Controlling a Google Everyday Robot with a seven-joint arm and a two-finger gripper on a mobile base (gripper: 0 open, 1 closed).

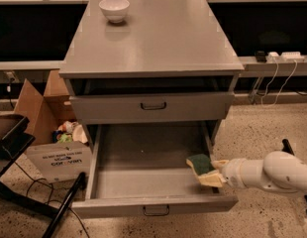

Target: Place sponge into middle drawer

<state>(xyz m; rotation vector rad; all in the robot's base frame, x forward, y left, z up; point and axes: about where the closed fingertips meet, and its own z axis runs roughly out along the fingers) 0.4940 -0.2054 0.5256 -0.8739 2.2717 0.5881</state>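
Observation:
The middle drawer (143,202) is pulled wide open at the bottom of the grey cabinet, its small dark handle at mid-front. The sponge (199,163), yellow with a dark green face, is held over the drawer's right side, above its floor. My gripper (212,173) comes in from the right on a white arm (272,173) and is shut on the sponge, just inside the drawer's right wall.
The like grey drawer (153,106) above is closed. A white bowl (114,9) stands on the cabinet top at the back left. An open cardboard box (54,143) with clutter and a black stand (25,182) sit on the floor to the left.

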